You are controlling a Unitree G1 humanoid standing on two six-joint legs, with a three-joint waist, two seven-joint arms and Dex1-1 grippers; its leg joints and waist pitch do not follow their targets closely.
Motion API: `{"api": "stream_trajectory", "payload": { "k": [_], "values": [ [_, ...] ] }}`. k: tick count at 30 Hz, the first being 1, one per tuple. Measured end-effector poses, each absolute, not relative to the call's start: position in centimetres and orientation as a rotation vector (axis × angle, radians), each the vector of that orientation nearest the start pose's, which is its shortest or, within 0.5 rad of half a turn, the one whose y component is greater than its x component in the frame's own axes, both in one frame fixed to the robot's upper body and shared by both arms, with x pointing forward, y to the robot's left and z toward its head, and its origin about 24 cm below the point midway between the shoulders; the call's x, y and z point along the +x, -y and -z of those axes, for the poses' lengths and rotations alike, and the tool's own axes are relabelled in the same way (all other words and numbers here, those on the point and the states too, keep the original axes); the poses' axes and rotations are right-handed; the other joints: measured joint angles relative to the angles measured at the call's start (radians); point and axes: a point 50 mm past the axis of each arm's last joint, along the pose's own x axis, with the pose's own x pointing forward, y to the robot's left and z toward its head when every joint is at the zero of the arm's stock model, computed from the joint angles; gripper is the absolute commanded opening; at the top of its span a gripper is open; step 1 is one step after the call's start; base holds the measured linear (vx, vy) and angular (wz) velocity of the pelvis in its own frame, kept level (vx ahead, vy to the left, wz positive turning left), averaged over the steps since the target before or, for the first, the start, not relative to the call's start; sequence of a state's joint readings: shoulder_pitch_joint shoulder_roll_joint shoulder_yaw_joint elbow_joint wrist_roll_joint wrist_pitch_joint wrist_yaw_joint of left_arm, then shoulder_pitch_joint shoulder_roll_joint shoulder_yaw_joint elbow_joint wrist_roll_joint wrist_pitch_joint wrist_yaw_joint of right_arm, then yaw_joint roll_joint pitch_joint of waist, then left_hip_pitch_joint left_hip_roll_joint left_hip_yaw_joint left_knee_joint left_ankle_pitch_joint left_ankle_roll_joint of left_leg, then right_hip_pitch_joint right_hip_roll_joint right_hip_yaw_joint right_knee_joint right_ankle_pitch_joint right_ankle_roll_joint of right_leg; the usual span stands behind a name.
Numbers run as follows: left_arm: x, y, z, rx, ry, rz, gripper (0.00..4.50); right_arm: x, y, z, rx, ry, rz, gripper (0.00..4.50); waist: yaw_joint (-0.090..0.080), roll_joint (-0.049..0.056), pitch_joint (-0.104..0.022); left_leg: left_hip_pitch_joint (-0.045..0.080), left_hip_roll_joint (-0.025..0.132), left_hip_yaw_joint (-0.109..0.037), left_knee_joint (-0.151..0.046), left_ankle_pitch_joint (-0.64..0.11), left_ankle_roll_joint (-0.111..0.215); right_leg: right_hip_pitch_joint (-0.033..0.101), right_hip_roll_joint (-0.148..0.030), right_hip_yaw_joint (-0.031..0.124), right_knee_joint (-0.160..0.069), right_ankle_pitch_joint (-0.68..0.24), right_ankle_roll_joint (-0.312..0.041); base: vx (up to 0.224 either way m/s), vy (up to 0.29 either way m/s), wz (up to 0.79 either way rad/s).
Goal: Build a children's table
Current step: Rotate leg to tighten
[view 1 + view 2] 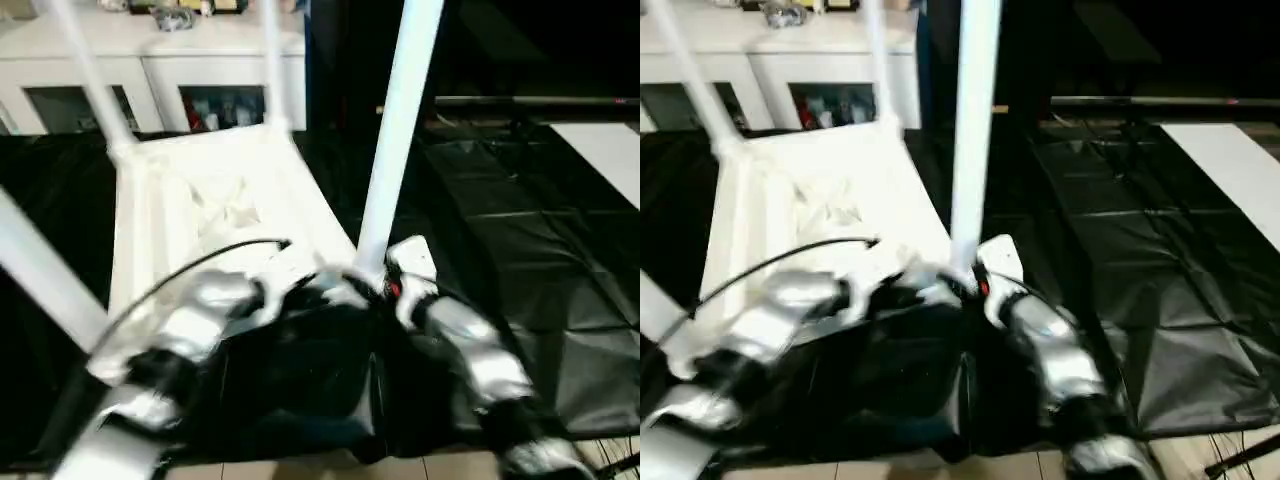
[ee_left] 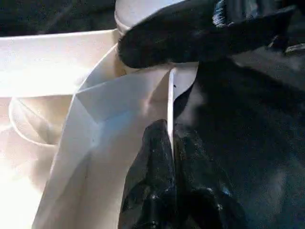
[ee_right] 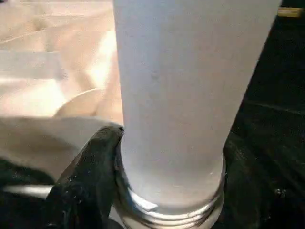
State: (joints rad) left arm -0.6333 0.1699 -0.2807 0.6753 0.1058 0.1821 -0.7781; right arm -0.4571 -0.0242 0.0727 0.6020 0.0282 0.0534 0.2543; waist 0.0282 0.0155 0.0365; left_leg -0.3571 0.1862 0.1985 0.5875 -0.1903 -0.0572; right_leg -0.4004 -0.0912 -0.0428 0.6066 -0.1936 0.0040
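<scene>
While clamped around the near leg (image 1: 395,140), right hand (image 3: 167,191); left hand (image 2: 169,191) pinching the tabletop rim (image 2: 170,109).

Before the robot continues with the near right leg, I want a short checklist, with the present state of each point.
1. Tabletop lies underside up on the black sheet: ok.
2. Left gripper pinches the tabletop's rim: ok.
3. Right gripper grips the near right leg at its base: ok.
4. Leg stands upright in its corner socket: ok.
5. Leg fully seated: not ok, thread shows at its base.
6. Far legs seated: cannot tell.
</scene>
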Motion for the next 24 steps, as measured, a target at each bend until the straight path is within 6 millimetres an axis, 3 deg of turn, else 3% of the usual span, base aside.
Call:
{"api": "stream_trajectory", "payload": {
  "k": [7, 9, 14, 19, 24],
  "values": [
    [33.6, -7.8, -3.8, 0.389, -0.411, 0.982, 0.00, 32.9, 9.4, -2.4, -0.058, -0.216, -0.354, 2.66, 0.002, 0.000, -0.001, 0.000, -0.003, 0.000, -0.001, 0.000, 0.000, 0.001, -0.001, 0.003, -0.001, 0.000, 0.000, 0.000, 0.000, 0.00],
    [33.6, -7.8, -3.8, 0.394, -0.407, 0.987, 0.00, 33.0, 9.4, -2.4, -0.047, -0.214, -0.358, 3.22, 0.003, 0.000, -0.001, 0.000, -0.003, 0.000, -0.002, 0.000, 0.000, 0.000, -0.001, 0.002, -0.001, 0.000, 0.000, 0.000, 0.000, 0.00],
    [33.6, -8.6, -3.8, 0.407, -0.401, 1.010, 0.00, 32.8, 9.3, -2.5, -0.001, -0.194, -0.418, 3.68, 0.000, 0.000, -0.001, 0.001, -0.003, -0.001, -0.008, 0.000, 0.000, -0.002, -0.001, 0.001, -0.001, 0.000, 0.000, 0.000, 0.000, 0.00],
    [32.4, -10.3, -3.9, 0.401, -0.395, 1.131, 0.00, 31.5, 10.8, -2.8, -0.088, -0.166, -0.669, 3.77, 0.006, 0.002, -0.001, -0.001, -0.002, -0.001, -0.014, 0.000, 0.000, -0.002, 0.000, -0.001, -0.001, 0.000, 0.001, 0.000, 0.000, 0.00],
    [31.0, -11.8, -4.2, 0.395, -0.395, 1.278, 0.00, 29.9, 12.5, -4.1, -0.179, -0.112, -0.933, 3.77, 0.031, 0.008, -0.001, -0.001, 0.000, 0.000, -0.017, 0.000, 0.000, -0.003, 0.000, -0.003, -0.001, -0.001, 0.001, 0.021, -0.004, 0.02]
  ]
}}
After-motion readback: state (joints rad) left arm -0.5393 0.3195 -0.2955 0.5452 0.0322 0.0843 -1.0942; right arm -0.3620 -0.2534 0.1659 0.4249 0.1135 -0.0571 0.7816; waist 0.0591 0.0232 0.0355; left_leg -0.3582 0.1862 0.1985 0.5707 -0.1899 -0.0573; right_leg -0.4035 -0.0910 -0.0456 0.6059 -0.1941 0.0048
